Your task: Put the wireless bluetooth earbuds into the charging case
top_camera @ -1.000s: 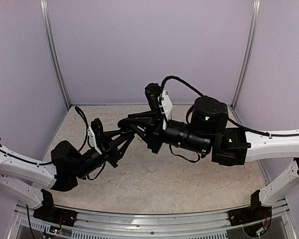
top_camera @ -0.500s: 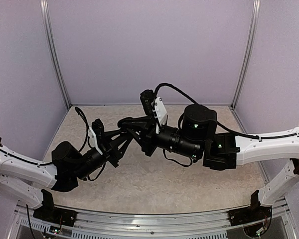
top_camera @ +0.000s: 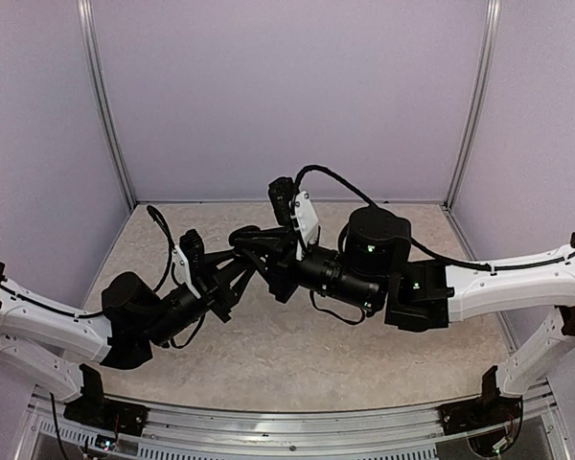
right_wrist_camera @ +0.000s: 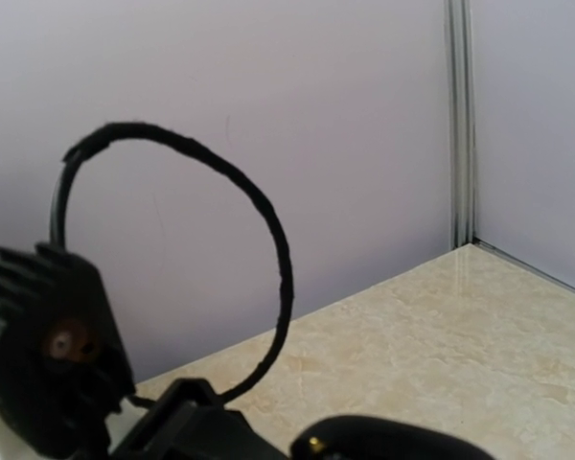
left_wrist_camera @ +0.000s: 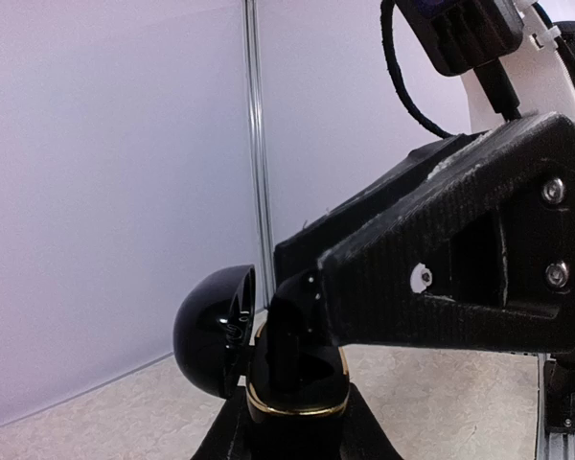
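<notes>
My left gripper (left_wrist_camera: 297, 439) is shut on the base of the charging case (left_wrist_camera: 299, 395), a glossy black shell with a gold rim. It holds the case upright above the table. The lid (left_wrist_camera: 211, 331) hangs open to the left. My right gripper (left_wrist_camera: 292, 321) comes in from the right, shut, with its tip at the open case. Black on black hides whether an earbud sits between its fingertips. In the top view both grippers (top_camera: 238, 257) (top_camera: 261, 247) meet at the case (top_camera: 243, 234) over the table's middle. No earbuds show anywhere.
The beige marbled table (top_camera: 297, 355) is enclosed by lilac walls with metal corner posts (top_camera: 105, 105) (top_camera: 471, 105). The left wrist's camera (right_wrist_camera: 48, 359) and its looping black cable (right_wrist_camera: 273, 240) take up the left half of the right wrist view. A metal rail (top_camera: 287, 422) runs along the near edge.
The right arm has swung left and slightly nearer, carrying its shut gripper to the held case. The left arm has barely shifted.
</notes>
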You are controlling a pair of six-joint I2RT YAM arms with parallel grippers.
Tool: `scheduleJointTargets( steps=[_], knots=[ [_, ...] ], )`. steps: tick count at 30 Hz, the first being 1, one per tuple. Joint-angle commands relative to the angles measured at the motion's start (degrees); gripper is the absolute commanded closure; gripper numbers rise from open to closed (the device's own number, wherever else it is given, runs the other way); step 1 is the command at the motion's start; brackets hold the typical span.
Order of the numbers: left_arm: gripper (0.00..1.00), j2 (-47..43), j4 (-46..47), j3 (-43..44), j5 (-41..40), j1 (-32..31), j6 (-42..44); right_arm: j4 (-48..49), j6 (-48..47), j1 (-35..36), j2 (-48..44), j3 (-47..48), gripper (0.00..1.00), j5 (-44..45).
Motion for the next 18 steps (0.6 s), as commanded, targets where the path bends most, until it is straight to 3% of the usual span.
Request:
scheduleJointTargets(
  steps=[1, 8, 18],
  knots=[
    [1.00, -0.4, 1.7, 1.6, -0.1, -0.5, 0.9, -0.2, 1.3, 0.5, 1.1, -0.4, 0.88, 1.7],
    [1.00, -0.6, 1.9, 1.8, 0.8, -0.5, 1.1, -2.3, 2.7, 0.6, 2.1, 0.3, 0.87, 1.6],
    [1.00, -1.0, 1.5, 1.7, 8.2, -0.6, 1.5, -7.2, 2.9, 0.3, 2.5, 2.4, 0.85, 3.3]
  ],
)
